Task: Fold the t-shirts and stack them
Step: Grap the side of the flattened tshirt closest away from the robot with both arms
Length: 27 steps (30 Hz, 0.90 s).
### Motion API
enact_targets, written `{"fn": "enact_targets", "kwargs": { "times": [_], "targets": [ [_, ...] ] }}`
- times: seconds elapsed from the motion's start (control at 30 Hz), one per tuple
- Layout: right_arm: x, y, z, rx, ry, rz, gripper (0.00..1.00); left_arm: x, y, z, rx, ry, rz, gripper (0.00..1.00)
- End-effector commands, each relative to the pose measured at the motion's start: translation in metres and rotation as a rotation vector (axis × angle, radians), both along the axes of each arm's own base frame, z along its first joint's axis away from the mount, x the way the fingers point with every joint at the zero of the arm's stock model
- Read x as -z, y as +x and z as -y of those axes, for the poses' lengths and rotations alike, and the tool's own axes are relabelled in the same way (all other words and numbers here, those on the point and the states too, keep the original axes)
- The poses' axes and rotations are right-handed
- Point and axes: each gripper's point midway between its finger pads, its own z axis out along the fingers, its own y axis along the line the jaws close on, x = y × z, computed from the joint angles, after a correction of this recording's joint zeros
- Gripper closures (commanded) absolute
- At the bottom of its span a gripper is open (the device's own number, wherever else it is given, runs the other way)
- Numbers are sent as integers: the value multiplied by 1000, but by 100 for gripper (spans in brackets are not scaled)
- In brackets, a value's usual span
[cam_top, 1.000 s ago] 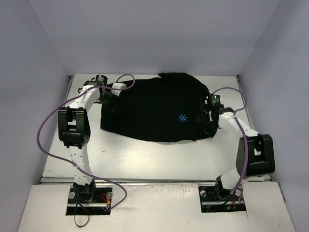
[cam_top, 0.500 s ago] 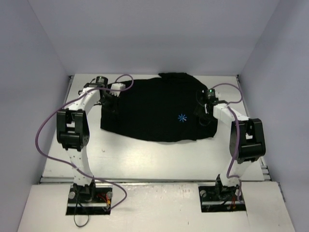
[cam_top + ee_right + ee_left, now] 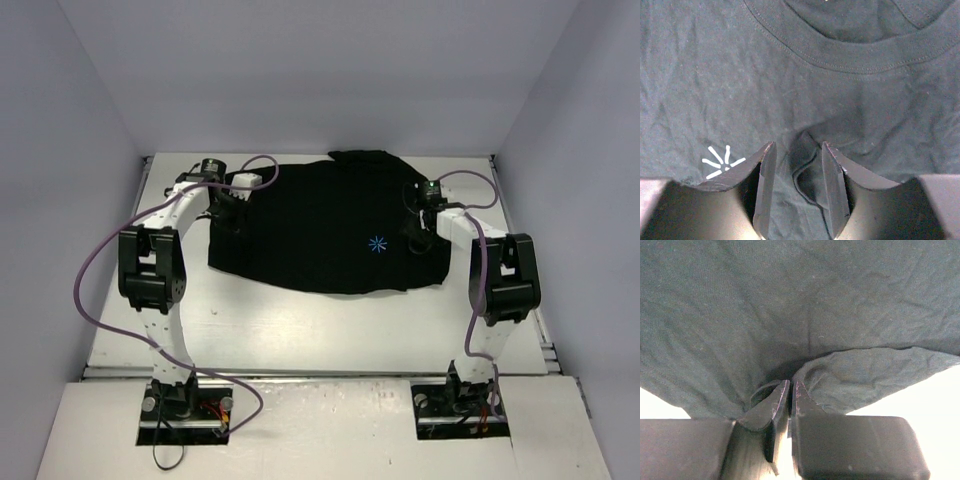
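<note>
Observed: one black t-shirt (image 3: 330, 225) lies spread across the far half of the white table (image 3: 300, 320). It lies between the two pincers, with one at each side edge of the cloth.

Left pincer (image 3: 790, 385): the jaws are pressed together, with only a sliver showing between them. A tuck of the shirt's edge is drawn in at the tips and pinched there. The rest of the fabric runs away ahead of the tips. Bare table shows on either side, behind them.

Right pincer (image 3: 797, 145): the jaws stand apart, tips down on the cloth. A raised fold of fabric sits in the gap, lying against one finger. Whether the other finger touches it, I cannot tell; the fold is not clamped. The starburst print (image 3: 720, 161) lies just beside the outer face of that other finger. The ribbed neckband (image 3: 855, 55) curves across ahead of the tips, near them but apart.
</note>
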Motion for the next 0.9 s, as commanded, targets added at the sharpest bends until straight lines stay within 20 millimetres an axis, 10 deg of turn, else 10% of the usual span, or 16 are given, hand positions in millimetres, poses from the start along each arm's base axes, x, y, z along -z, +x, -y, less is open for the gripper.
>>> {"fn": "enact_targets", "kwargs": {
  "times": [0.0,0.57,0.87],
  "targets": [
    [-17,22,4,38,-7,70,63,-40,6,4,2,-21,108,100],
    [-2,18,14,48,-62,36,100,-50,6,6,-3,-27,130,100],
    [-66,9,32,69,-108,167,100,-90,0,-4,-61,-3,218,100]
  ]
}}
